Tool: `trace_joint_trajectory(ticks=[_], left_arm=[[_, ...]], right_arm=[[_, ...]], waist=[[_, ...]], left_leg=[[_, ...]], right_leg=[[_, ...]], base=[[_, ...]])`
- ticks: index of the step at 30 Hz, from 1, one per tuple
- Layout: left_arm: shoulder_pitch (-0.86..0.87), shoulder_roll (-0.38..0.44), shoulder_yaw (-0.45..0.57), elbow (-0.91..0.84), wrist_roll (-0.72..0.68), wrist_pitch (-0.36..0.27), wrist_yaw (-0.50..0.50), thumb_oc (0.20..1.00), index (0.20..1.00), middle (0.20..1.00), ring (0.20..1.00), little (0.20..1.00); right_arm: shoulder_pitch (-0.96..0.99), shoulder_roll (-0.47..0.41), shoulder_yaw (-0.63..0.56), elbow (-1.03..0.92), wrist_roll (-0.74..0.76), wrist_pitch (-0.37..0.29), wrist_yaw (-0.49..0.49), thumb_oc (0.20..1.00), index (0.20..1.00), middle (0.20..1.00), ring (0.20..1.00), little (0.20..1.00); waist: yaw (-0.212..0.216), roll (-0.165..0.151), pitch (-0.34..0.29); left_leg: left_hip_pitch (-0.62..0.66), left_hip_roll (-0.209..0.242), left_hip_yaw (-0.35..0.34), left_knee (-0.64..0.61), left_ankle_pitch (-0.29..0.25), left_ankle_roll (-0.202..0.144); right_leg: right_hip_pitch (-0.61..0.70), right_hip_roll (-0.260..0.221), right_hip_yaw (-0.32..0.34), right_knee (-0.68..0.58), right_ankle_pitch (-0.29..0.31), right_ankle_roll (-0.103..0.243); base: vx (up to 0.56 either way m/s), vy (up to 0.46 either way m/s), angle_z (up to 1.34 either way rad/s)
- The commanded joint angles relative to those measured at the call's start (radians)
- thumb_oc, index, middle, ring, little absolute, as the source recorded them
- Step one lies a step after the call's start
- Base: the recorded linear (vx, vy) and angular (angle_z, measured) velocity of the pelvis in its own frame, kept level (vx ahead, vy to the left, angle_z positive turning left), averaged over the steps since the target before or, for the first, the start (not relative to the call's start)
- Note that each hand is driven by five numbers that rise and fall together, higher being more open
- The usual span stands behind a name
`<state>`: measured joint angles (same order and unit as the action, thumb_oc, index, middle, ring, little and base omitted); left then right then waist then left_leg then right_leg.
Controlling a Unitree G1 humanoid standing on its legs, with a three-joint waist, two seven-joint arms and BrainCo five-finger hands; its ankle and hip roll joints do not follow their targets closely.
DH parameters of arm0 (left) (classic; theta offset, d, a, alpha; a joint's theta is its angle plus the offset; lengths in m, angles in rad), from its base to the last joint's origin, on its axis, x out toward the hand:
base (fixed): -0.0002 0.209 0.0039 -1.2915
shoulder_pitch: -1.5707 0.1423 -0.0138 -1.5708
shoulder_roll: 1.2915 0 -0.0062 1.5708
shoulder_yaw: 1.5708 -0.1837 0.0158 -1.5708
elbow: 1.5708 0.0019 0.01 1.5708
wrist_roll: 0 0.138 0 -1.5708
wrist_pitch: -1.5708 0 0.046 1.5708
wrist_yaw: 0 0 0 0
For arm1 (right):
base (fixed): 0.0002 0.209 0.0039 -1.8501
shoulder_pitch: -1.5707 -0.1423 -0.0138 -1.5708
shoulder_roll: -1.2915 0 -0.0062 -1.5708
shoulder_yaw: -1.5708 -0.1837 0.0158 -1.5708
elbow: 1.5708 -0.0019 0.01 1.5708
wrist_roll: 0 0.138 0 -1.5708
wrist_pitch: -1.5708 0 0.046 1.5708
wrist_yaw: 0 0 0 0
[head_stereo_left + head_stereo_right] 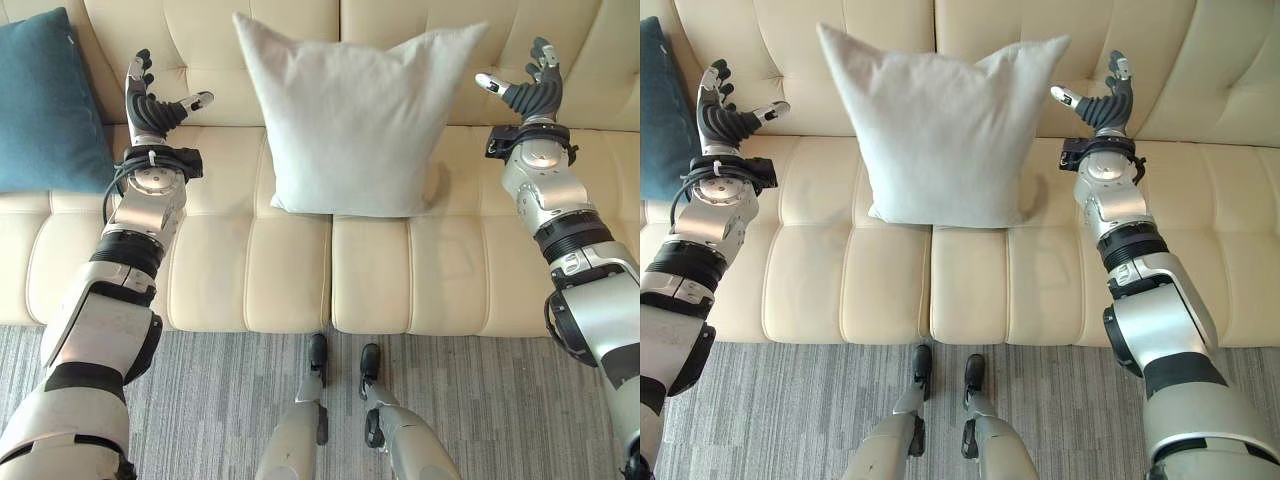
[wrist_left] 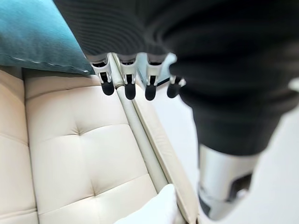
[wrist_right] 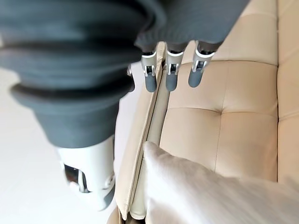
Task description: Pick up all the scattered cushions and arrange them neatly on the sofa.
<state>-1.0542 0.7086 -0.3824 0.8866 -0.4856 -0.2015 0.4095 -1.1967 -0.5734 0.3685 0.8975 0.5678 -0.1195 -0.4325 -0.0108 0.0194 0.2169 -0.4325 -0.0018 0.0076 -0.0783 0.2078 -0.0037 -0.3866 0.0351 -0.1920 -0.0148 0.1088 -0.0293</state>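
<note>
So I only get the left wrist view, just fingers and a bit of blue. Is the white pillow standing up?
Observer: Yes, the white cushion stands upright against the sofa backrest, mid-sofa.
Operator: Is anyone holding it?
Observer: No. The left hand and right hand sit open on either side, apart from it.
Operator: And the blue thing?
Observer: It's a teal cushion leaning on the backrest, on the robot's left.

Both my arms reach forward, one on each side of the white cushion [image 1: 350,115]. My left hand [image 1: 150,108] and right hand [image 1: 530,92] are raised beside it, fingers spread and relaxed, holding nothing.
</note>
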Motion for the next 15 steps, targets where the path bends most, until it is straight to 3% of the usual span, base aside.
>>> trace_joint_trajectory(ticks=[1, 5, 7, 13, 15], left_arm=[[0.132, 0.011, 0.094, -0.179, 0.003, -0.062, -0.021, 1.000, 1.000, 1.000, 1.000, 1.000], [0.500, -0.035, 0.227, -0.415, 0.028, -0.074, -0.092, 1.000, 1.000, 1.000, 1.000, 1.000], [0.758, -0.126, 0.317, -0.521, 0.038, -0.047, -0.160, 1.000, 1.000, 1.000, 1.000, 1.000], [1.101, -0.216, 0.450, -0.493, 0.140, 0.018, -0.258, 1.000, 1.000, 1.000, 1.000, 1.000], [1.220, -0.261, 0.473, -0.417, 0.216, 0.059, -0.305, 1.000, 1.000, 1.000, 1.000, 1.000]], right_arm=[[0.150, -0.054, -0.088, -0.187, -0.034, -0.040, 0.001, 1.000, 1.000, 1.000, 1.000, 1.000], [0.507, -0.032, -0.221, -0.472, -0.127, -0.051, 0.072, 1.000, 1.000, 1.000, 1.000, 1.000], [0.780, 0.022, -0.314, -0.615, -0.207, -0.040, 0.164, 1.000, 1.000, 1.000, 1.000, 1.000], [1.149, 0.085, -0.407, -0.650, -0.339, -0.008, 0.321, 1.000, 1.000, 1.000, 1.000, 1.000], [1.263, 0.100, -0.406, -0.563, -0.438, 0.009, 0.368, 1.000, 1.000, 1.000, 1.000, 1.000]], waist=[[0.033, -0.053, -0.015], [0.026, -0.061, -0.040], [0.018, -0.067, -0.057], [0.007, -0.068, -0.088], [0.001, -0.067, -0.114]], left_leg=[[0.108, 0.004, 0.021, -0.009, -0.120, -0.068], [0.159, 0.001, 0.032, -0.009, -0.141, -0.055], [0.211, -0.002, 0.038, -0.009, -0.162, -0.045], [0.309, -0.004, 0.048, -0.009, -0.192, -0.034], [0.348, -0.007, 0.053, -0.009, -0.201, -0.031]], right_leg=[[0.038, -0.092, 0.064, -0.029, -0.019, 0.147], [0.091, -0.096, 0.071, -0.033, -0.031, 0.144], [0.145, -0.098, 0.070, -0.036, -0.043, 0.145], [0.238, -0.108, 0.064, -0.039, -0.059, 0.151], [0.271, -0.115, 0.063, -0.034, -0.061, 0.157]], base=[[0.04, 0.037, 0.03], [0.09, 0.037, 0.07], [0.15, 0.054, 0.01], [0.07, 0.055, -0.05], [-0.01, 0.090, -0.07]])
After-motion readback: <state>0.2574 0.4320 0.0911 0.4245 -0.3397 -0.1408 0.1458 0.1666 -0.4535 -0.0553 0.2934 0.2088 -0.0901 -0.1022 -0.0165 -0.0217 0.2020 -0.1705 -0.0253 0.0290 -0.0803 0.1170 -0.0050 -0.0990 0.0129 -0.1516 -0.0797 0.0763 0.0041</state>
